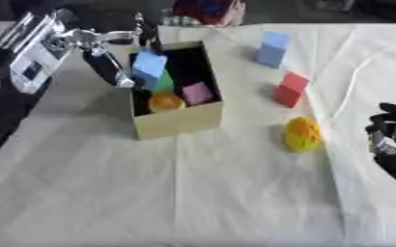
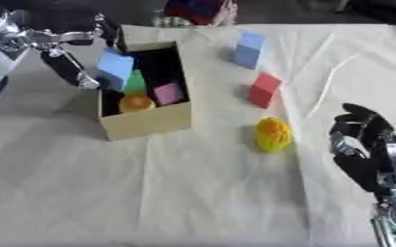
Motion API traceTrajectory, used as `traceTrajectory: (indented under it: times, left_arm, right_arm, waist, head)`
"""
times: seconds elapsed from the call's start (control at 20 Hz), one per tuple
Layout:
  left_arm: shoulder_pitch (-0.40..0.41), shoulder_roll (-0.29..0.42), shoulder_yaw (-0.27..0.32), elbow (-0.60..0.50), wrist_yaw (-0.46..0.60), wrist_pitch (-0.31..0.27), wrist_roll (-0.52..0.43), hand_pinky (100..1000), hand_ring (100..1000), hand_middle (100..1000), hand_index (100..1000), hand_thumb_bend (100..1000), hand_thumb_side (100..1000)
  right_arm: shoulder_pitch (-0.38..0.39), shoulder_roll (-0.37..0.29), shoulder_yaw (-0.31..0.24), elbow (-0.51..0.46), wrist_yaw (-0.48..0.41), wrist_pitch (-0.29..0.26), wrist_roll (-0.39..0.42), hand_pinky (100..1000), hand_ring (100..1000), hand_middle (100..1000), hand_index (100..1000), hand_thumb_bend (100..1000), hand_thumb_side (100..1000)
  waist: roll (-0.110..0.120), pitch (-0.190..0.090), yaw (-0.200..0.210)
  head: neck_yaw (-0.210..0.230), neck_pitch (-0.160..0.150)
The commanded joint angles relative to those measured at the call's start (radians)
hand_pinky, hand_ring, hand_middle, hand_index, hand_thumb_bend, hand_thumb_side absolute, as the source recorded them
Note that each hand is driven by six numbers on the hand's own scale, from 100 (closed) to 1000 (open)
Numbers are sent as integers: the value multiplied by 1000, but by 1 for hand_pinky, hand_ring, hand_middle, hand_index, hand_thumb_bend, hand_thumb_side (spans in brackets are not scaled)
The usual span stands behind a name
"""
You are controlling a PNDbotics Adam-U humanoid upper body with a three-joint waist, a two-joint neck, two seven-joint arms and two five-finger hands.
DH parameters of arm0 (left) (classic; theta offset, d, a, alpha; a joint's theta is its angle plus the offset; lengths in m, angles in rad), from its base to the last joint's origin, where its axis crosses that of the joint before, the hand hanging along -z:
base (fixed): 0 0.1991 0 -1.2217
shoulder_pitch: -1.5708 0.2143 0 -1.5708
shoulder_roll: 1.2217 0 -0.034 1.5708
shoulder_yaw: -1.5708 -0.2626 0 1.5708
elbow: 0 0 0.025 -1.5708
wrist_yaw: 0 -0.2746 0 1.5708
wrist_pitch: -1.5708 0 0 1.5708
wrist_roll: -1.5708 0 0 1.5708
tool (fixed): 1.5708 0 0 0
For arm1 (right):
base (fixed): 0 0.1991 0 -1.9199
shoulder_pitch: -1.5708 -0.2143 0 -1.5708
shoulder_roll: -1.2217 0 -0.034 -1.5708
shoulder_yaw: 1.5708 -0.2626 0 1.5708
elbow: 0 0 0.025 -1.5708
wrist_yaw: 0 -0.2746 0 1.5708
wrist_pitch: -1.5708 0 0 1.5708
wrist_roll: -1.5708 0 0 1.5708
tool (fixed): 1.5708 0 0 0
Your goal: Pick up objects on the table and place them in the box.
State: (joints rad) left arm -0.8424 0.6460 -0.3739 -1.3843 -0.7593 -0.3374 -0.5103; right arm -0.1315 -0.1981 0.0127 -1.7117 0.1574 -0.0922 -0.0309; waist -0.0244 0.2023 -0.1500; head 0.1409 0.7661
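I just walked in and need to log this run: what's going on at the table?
The robot is filling a cardboard box. Its left robot hand holds a light blue block at the box's left wall, over a green, a pink and an orange piece inside. A blue block, a red block and a yellow object lie on the table. The right robot hand is idle at the right edge.

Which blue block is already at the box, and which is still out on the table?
The light blue block sits at the open cardboard box, by the robot's left hand. The other blue block stands alone on the table beyond the red block.
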Motion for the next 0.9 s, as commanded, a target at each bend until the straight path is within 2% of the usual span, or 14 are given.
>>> traceTrajectory:
  times: [0.05, 0.1, 0.2, 0.3, 0.35, 0.5, 0.75, 0.9]
  left_arm:
    - [-5, -4, 13, -1, -31, 12, 67, 803, 759, 794, 875, 630, 532]
    - [0, -6, 19, -7, -30, 17, 85, 815, 774, 814, 887, 666, 589]
    - [15, -4, 36, -30, -17, 27, 112, 820, 777, 820, 890, 672, 609]
    - [39, 1, 60, -64, 13, 42, 136, 818, 764, 802, 883, 620, 575]
    - [59, 3, 78, -89, 41, 51, 151, 820, 755, 788, 878, 552, 532]
    - [139, -1, 161, -184, 156, 85, 201, 824, 736, 757, 864, 447, 482]
    - [292, -24, 300, -347, 401, 178, 310, 824, 711, 721, 849, 357, 456]
    - [382, -57, 363, -412, 467, 222, 339, 824, 701, 709, 846, 333, 471]
  right_arm:
    - [-5, -17, -4, -10, 8, -2, 1, 749, 626, 628, 801, 100, 219]
    - [-5, -17, -5, -10, 8, -2, 1, 749, 626, 628, 801, 100, 218]
    - [-5, -17, -6, -10, 8, -2, 0, 749, 626, 628, 801, 100, 219]
    - [-7, -19, -7, -10, 10, -2, 0, 749, 626, 628, 802, 100, 218]
    - [-10, -23, -8, -11, 12, -2, -1, 750, 626, 629, 802, 100, 216]
    - [-32, -48, -12, -9, 25, 2, -1, 751, 627, 630, 805, 100, 209]
    - [-114, -141, 5, 14, 60, 8, 27, 760, 638, 644, 821, 100, 193]
    - [-174, -222, 43, 52, 88, 2, 86, 772, 659, 672, 849, 100, 200]
  waist:
    - [8, -34, 1]
    - [7, -34, 1]
    - [8, -35, 3]
    - [9, -35, 5]
    - [9, -36, 7]
    - [8, -41, 15]
    - [8, -49, 40]
    - [7, -55, 58]
  head:
    - [-1, 4]
    - [-1, 4]
    - [-2, 4]
    - [-3, 4]
    - [-5, 4]
    - [-15, 4]
    - [-41, 4]
    - [-65, 4]
